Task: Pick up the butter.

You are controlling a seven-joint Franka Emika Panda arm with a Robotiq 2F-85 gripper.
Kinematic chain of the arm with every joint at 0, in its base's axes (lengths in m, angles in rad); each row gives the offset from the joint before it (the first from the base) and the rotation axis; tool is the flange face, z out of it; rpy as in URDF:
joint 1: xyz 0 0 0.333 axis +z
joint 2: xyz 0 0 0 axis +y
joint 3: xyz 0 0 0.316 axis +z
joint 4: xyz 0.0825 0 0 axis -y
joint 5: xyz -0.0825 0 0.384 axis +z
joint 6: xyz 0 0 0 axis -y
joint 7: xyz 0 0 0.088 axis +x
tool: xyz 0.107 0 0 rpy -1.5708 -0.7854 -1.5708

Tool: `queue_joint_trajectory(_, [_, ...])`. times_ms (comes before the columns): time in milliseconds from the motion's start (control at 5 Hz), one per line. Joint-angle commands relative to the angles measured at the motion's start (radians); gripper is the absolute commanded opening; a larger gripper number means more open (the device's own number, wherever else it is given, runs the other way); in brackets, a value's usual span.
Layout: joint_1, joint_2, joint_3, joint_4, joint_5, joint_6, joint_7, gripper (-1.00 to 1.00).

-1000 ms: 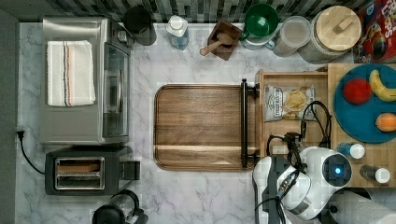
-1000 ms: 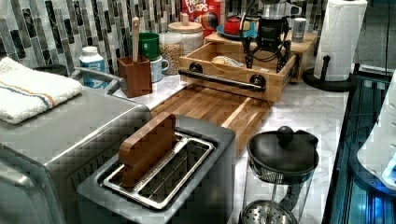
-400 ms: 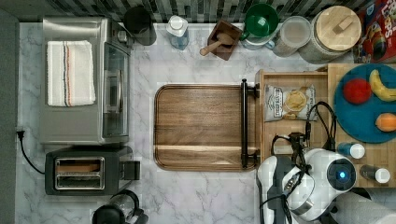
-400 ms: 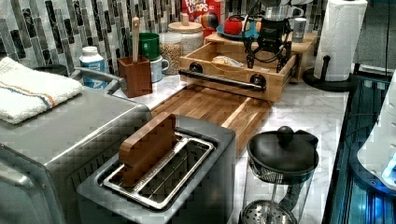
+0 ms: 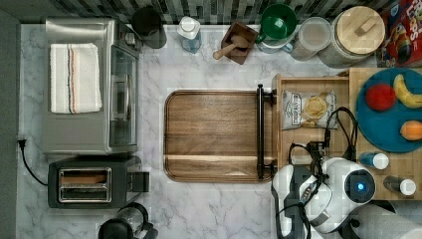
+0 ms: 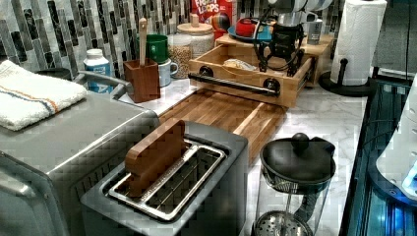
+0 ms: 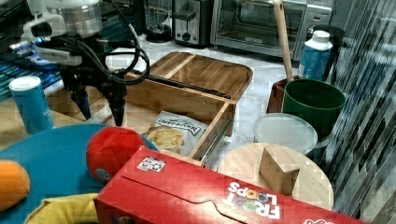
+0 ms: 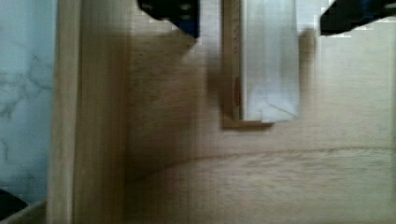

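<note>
While claw (image 8: 259,18) is hanging open over butter (image 8: 270,60), you are lining up, not grabbing yet. Butter is lying flat on floor of wooden tray (image 5: 293,149), near chip bag (image 5: 308,109) but apart from it. One finger (image 8: 173,11) is sitting off to one side, other finger (image 8: 357,14) off to other side, butter in between. Keep stick in middle. Go straight down, slow. Stop just above wood. Then squeeze long sides softly.

The shallow wooden tray's (image 7: 212,122) walls and the crinkly printed chip bag (image 7: 175,131) hem its bare floor.
</note>
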Motion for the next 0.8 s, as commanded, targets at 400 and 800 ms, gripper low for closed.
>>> queue_joint_trajectory(400, [0.036, -0.132, -0.014, -0.007, -0.168, 0.037, 0.068, -1.0])
queue_joint_trajectory(800, [0.013, -0.207, 0.048, 0.044, -0.311, -0.023, 0.155, -1.0])
